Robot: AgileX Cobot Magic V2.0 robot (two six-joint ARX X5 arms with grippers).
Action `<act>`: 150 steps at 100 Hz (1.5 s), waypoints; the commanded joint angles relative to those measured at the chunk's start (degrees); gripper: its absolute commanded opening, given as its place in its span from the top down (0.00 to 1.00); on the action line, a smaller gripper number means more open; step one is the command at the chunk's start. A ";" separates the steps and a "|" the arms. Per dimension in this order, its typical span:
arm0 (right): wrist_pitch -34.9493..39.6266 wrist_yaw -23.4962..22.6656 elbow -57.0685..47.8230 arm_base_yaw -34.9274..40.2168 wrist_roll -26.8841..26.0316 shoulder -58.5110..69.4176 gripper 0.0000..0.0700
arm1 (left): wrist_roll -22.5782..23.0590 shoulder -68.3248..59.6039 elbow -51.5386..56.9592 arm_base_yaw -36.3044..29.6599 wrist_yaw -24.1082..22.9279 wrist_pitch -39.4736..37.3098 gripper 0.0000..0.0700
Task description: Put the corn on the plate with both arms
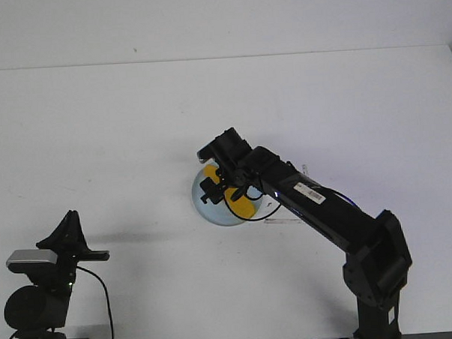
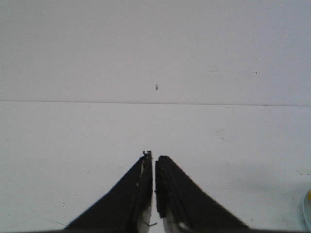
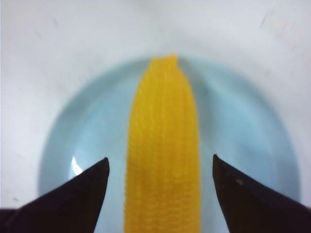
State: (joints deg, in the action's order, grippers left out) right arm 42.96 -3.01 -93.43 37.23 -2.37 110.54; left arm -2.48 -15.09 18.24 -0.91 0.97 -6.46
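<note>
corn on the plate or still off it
On it. The corn lies along the plate, with the right gripper open, its fingers apart on either side.

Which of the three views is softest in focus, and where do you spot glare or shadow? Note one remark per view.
Right wrist view: softest, the corn and plate look blurred, with a small white glint on the plate. Front view: evenly lit, a faint shadow on the table beside the left gripper. Left wrist view: flat, dim light, no glare.
</note>
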 commanded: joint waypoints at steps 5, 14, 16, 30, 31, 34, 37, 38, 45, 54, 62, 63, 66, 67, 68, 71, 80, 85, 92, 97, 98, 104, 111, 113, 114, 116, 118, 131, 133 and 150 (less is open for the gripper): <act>-2.05 0.00 -1.18 0.48 0.46 -3.21 0.41 | 0.28 -0.09 0.42 0.04 -0.15 -0.90 1.00; -2.08 0.11 -1.16 0.46 1.79 -4.79 0.75 | 0.31 -0.09 0.42 0.04 -0.15 -0.90 1.00; -1.97 0.09 -1.16 0.46 2.14 -5.07 0.82 | 0.28 -0.09 0.42 0.04 -0.15 -0.90 1.00; -2.21 0.74 -1.05 0.42 4.44 -6.36 0.97 | 0.28 -0.09 0.42 0.04 -0.15 -0.90 1.00; -2.29 0.74 -1.05 0.42 4.37 -6.40 0.98 | 0.28 -0.09 0.42 0.04 -0.15 -0.90 1.00; -2.67 0.96 -1.03 0.39 4.35 -6.67 0.98 | 0.28 -0.09 0.42 0.04 -0.15 -0.90 1.00; -3.04 1.57 -1.01 0.33 4.35 -6.88 0.98 | 0.28 -0.09 0.42 0.04 -0.15 -0.90 1.00; -3.15 1.70 -1.01 0.31 4.35 -6.99 0.98 | 0.28 -0.09 0.42 0.04 -0.15 -0.90 1.00; -4.00 2.16 -0.94 0.15 4.35 -7.48 0.98 | 0.28 -0.09 0.42 0.04 -0.15 -0.90 1.00; -4.81 2.14 -0.26 -0.59 4.35 -8.70 0.98 | 0.31 -0.09 0.42 0.04 -0.15 -0.90 1.00; -6.03 2.03 1.53 -1.25 4.57 -10.38 0.98 | 0.28 -0.09 0.42 0.04 -0.15 -0.90 1.00; -6.23 1.92 1.88 -1.33 4.63 -10.67 0.98 | 0.28 -0.09 0.42 0.04 -0.15 -0.90 1.00; -6.99 1.66 2.99 -1.60 4.98 -11.39 0.98 | 0.28 -0.09 0.42 0.04 -0.15 -0.90 1.00; -7.17 1.53 3.37 -1.68 5.14 -11.65 0.98 | 0.28 -0.09 0.42 0.04 -0.15 -0.90 1.00; -7.34 1.42 3.76 -1.75 5.27 -11.91 0.98 | 0.28 -0.09 0.42 0.04 -0.15 -0.90 1.00; -8.00 1.46 5.07 -2.08 5.57 -12.83 0.98 | 0.28 -0.09 0.42 0.04 -0.15 -0.90 1.00; -10.64 1.44 9.97 -3.26 6.16 -15.89 0.98 | 0.28 -0.09 0.42 0.04 -0.15 -0.90 1.00; -11.93 1.46 12.87 -4.00 6.34 -17.70 0.98 | 0.28 -0.09 0.42 0.04 -0.15 -0.90 1.00; -13.86 1.44 17.33 -5.20 6.32 -20.65 0.98 | 0.28 -0.09 0.42 0.04 -0.15 -0.90 1.00; -15.41 1.44 20.52 -6.05 6.23 -22.95 0.98 | 0.28 -0.09 0.42 0.04 -0.15 -0.90 1.00; -15.76 1.42 21.22 -6.25 6.23 -23.45 0.98 | 0.28 -0.09 0.42 0.04 -0.15 -0.90 1.00; -18.43 1.33 25.38 -7.50 5.55 -26.69 0.98 | 0.28 -0.09 0.42 0.04 -0.15 -0.90 1.00; -22.53 1.27 30.29 -9.40 4.09 -30.67 0.98 | 0.28 -0.09 0.42 0.04 -0.15 -0.90 1.00; -23.80 1.29 31.74 -10.03 3.58 -31.89 0.98 | 0.28 -0.09 0.42 0.04 -0.15 -0.90 1.00; -24.44 1.31 32.46 -10.38 3.34 -32.50 0.98 | 0.28 -0.09 0.42 0.04 -0.15 -0.90 1.00; -25.66 1.29 33.88 -11.08 2.93 -33.70 0.98 | 0.28 -0.09 0.42 0.04 -0.15 -0.90 1.00; -26.97 1.29 35.32 -11.80 2.38 -34.88 0.98 | 0.28 -0.09 0.42 0.04 -0.15 -0.90 1.00; -34.75 1.36 44.17 -17.11 -2.60 -42.73 0.98 | 0.28 -0.09 0.42 0.04 -0.15 -0.90 1.00; -35.82 1.31 45.42 -18.01 -3.23 -43.87 0.98 | 0.31 -0.09 0.42 0.04 -0.15 -0.90 1.00; -43.71 1.51 55.32 -26.27 -3.43 -52.19 0.98 | 0.28 -0.09 0.42 0.04 -0.15 -0.90 1.00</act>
State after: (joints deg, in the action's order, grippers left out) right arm 1.61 -1.50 -40.53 13.02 -4.38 60.16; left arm -2.48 -15.09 18.24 -0.91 0.97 -6.46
